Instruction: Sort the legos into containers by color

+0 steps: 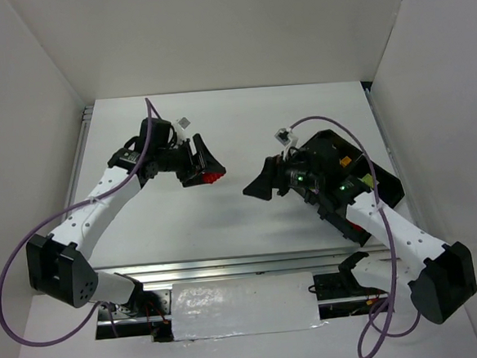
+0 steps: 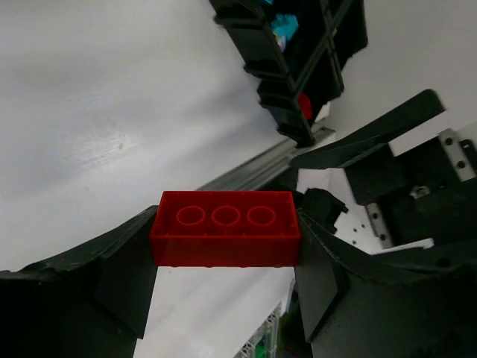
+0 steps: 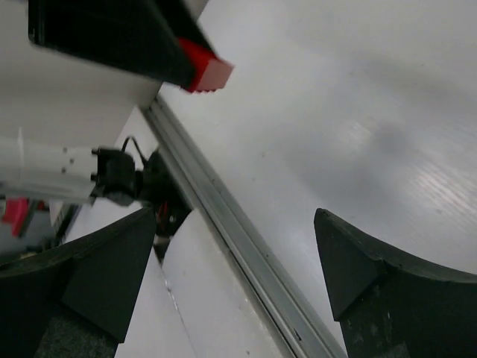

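Observation:
My left gripper (image 1: 211,176) is shut on a red brick (image 2: 224,227), held above the table left of centre; the brick also shows in the top view (image 1: 214,178) and the right wrist view (image 3: 206,71). My right gripper (image 1: 259,187) is open and empty, pointing left toward the left gripper, a short gap apart. The black tray (image 1: 385,187) sits at the right under the right arm; yellow (image 1: 345,162) and lime green (image 1: 368,182) bricks show in it. In the left wrist view the tray (image 2: 268,67) holds a cyan brick (image 2: 284,26) and a red one (image 2: 305,106).
White walls enclose the table on three sides. An aluminium rail (image 1: 228,266) runs along the near edge, with a white sheet (image 1: 243,306) below it. Purple cables loop from both arms.

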`<move>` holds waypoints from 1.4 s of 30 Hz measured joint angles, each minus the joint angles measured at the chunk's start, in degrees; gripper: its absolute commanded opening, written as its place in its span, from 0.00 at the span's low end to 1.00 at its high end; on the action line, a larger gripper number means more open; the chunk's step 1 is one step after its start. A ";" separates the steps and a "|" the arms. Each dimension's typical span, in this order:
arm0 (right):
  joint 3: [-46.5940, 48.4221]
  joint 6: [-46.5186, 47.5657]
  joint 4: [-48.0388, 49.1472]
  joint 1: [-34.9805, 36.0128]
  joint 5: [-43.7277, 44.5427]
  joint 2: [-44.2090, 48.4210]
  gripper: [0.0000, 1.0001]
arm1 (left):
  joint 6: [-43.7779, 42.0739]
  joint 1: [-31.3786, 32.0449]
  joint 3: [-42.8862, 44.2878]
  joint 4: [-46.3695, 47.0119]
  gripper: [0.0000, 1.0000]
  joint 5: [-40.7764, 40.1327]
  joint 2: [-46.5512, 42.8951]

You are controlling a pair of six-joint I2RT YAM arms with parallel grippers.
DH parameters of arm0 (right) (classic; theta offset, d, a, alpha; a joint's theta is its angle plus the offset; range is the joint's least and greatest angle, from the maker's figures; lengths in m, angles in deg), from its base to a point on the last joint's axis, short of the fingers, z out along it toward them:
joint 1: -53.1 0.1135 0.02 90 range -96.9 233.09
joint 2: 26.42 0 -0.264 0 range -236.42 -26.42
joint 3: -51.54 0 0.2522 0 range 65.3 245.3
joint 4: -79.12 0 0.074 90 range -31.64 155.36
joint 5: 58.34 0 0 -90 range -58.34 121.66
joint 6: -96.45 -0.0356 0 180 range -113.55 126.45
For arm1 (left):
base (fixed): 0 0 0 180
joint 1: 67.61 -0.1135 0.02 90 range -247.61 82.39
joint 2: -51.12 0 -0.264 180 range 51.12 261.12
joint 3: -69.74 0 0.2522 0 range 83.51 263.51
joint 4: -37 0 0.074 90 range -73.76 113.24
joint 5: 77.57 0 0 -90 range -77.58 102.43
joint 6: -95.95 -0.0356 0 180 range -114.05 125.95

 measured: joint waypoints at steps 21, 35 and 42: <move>1.99 6.86 14.40 15.10 10.40 -3.54 0.84 | 30.73 2.25 -6.49 11.39 0.00 15.72 -6.25; 5.09 1.01 23.93 14.23 0.11 -7.74 0.00 | 39.47 1.97 -10.47 16.70 0.23 19.39 -8.13; 2.49 -2.27 26.16 14.62 2.16 -7.54 0.00 | 34.91 1.99 -6.64 13.07 1.00 17.55 -5.38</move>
